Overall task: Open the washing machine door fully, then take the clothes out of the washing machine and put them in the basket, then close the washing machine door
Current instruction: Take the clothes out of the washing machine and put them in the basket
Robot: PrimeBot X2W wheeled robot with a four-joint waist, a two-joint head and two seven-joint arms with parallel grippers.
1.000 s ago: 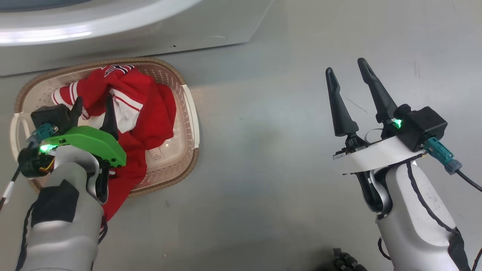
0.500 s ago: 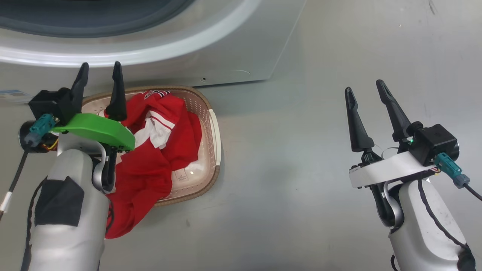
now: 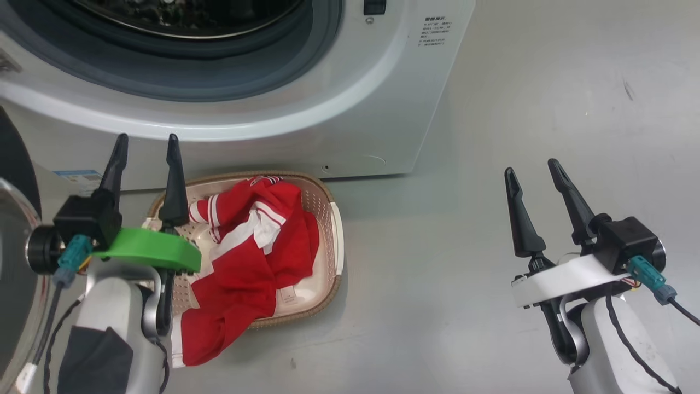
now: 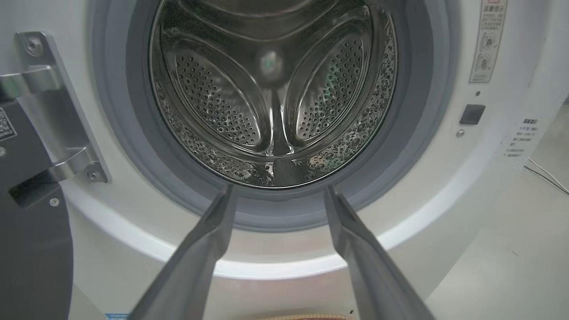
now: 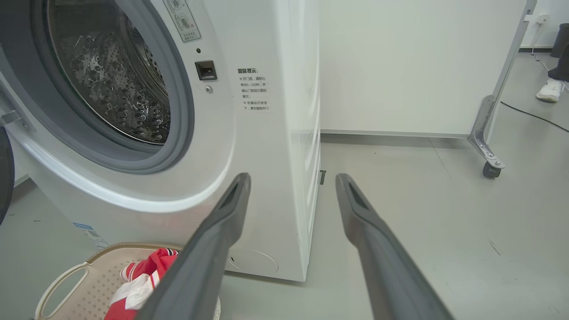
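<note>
Now the left end effector [image 3: 147,143] has lifted off the clothes [image 3: 257,257] and points at the washing machine [image 3: 328,109], fingers well apart and empty. The right end effector [image 3: 531,169], at the lower right of the head view, is equally spread and holds nothing. The head camera has tilted up, so the basket [image 3: 337,241] itself has not moved. The clothes lie in it, one end spilling over the near rim onto the floor. Unloading looks done; closing remains. The washing machine door [image 3: 12,164] is cut off at the left edge, and the top of the drum [image 4: 271,98] is out of frame.
</note>
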